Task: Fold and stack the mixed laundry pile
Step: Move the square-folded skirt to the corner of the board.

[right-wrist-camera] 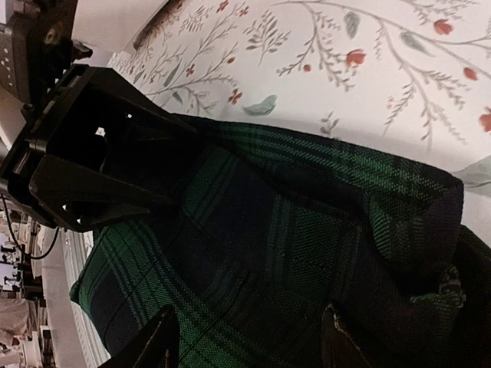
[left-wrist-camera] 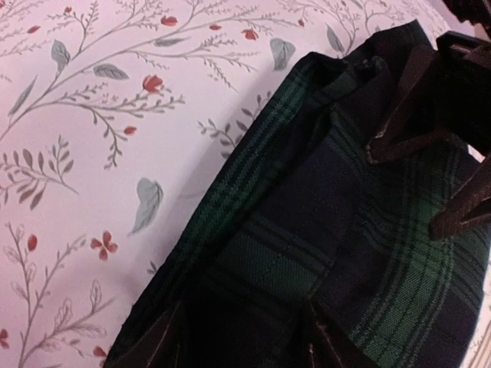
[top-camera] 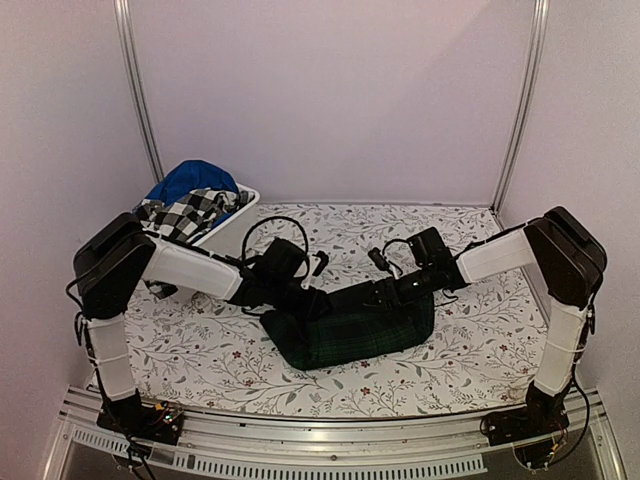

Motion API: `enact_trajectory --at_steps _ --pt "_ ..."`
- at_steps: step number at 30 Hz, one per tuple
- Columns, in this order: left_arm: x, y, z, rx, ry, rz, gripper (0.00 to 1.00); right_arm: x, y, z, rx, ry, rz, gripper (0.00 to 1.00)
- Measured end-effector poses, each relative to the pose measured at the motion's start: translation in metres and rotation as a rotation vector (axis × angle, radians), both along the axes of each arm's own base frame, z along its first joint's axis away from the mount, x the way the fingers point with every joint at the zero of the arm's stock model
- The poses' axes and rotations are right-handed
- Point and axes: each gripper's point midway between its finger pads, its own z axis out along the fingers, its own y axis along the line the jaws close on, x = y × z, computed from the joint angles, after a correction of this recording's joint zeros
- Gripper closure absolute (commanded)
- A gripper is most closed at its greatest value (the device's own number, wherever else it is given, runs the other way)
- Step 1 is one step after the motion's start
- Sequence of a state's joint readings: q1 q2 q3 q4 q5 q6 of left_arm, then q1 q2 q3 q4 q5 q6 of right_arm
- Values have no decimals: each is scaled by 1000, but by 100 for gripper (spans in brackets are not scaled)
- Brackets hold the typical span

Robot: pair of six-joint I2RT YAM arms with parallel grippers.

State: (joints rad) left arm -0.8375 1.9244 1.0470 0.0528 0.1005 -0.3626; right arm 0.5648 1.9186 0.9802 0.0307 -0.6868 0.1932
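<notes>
Tartan garment [top-camera: 352, 328]: it lies as a compact bundle in the middle of the flowered table [top-camera: 200, 350], between our two arms.
Left claw [left-wrist-camera: 245, 346]: we see it half wide, the fingers [left-wrist-camera: 170, 341] apart and low over the tartan, with cloth across the gap.
Right claw [right-wrist-camera: 245, 345]: it is also part open and sits low over the same garment from the other side. We see no fold pinched, though the dark cloth makes contact hard to judge.
Done so far: as we judge it, the tartan piece is folded over at least once, and one neat doubled edge shows.
Left to do: the checked shirt [top-camera: 190, 215] and the blue garment [top-camera: 192, 178] sit heaped in the white tub [top-camera: 246, 203] at the back left, unfolded. No stack exists yet, so we put the task at an early stage.
Top view only: it gives us the tub, the waiting clothes and the whole outline of the bundle.
Wrist views only: they give us the weave, the layered edge at the table surface and each claw's gap. Each one also catches the other claw close by over the cloth.
</notes>
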Motion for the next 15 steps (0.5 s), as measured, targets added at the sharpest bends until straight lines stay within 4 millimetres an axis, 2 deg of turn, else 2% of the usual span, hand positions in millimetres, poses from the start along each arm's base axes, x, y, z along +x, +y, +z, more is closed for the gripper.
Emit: enact_trajectory --at_steps 3,6,9,10,11,14,15 --pt "28 -11 2 -16 -28 18 45 31 -11 2 -2 -24 -65 36" --pt "54 -19 9 -33 -72 33 30 65 -28 5 -34 -66 -151 32" --pt "72 -14 26 -29 -124 57 17 87 -49 8 -97 -110 -227 26" --pt "77 -11 35 -29 -147 74 4 90 -54 10 -114 -123 -242 23" --pt "81 -6 44 -22 -168 89 1 90 -57 13 -135 -134 -251 20" --pt "85 8 87 -37 -253 133 0 83 -63 36 -198 -204 -275 10" --pt "83 15 110 -60 -296 153 0 78 -61 50 -215 -245 -279 4"
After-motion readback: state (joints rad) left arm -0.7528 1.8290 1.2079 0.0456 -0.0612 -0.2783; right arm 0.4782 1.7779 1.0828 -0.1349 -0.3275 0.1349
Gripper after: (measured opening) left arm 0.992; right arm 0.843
